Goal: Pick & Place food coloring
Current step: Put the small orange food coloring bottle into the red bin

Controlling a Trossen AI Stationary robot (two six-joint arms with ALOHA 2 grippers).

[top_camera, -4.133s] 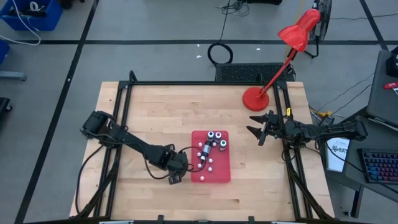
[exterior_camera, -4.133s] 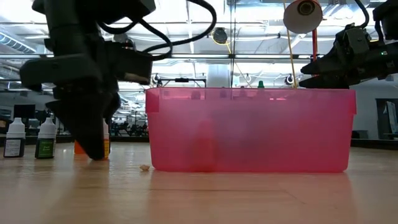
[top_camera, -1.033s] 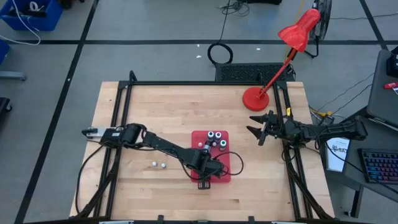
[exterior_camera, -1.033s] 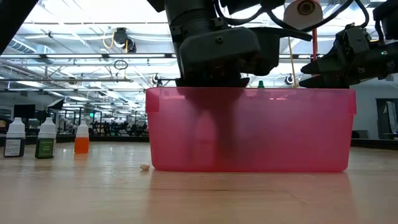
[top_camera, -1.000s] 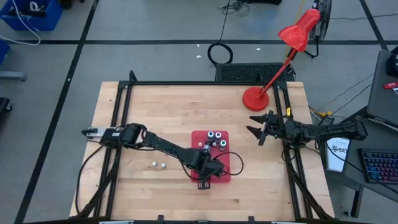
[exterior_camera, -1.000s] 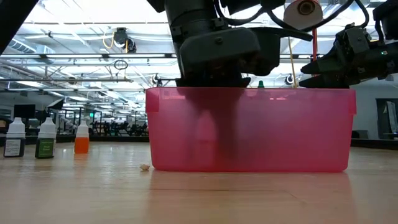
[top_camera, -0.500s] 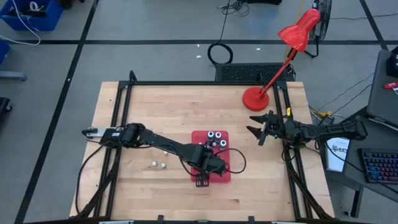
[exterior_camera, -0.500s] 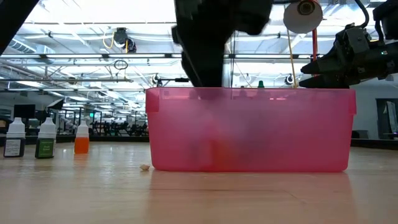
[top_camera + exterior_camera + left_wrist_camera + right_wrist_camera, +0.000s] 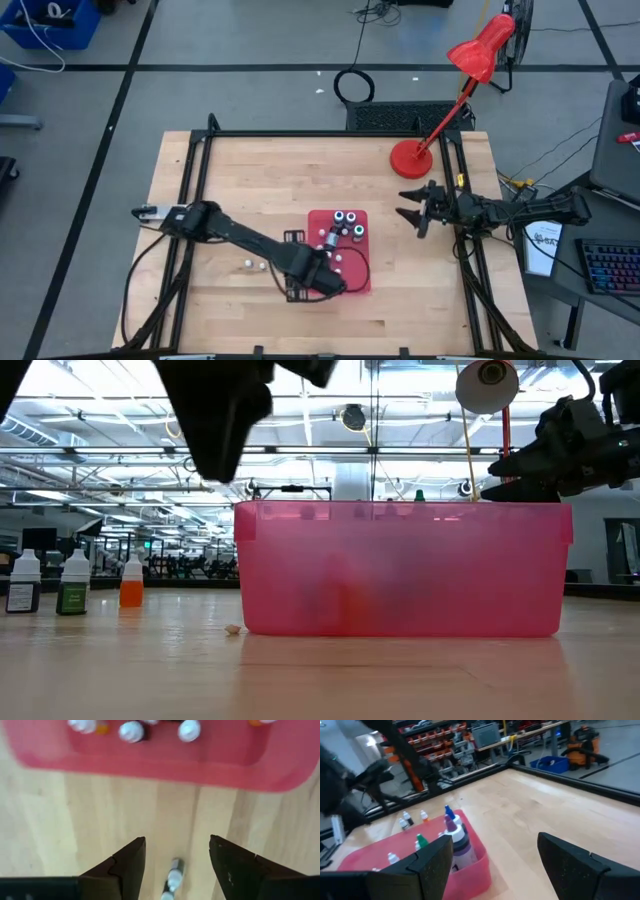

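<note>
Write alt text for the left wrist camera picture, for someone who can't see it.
The left pincer hangs open over the wooden table, its two dark fingers apart and empty. Two small bottles stand on the wood between them; beyond is a red bin holding several white-capped bottles.

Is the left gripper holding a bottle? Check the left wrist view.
No. The left gripper is open over bare wood, bottles standing below it, ungrasped.
</note>
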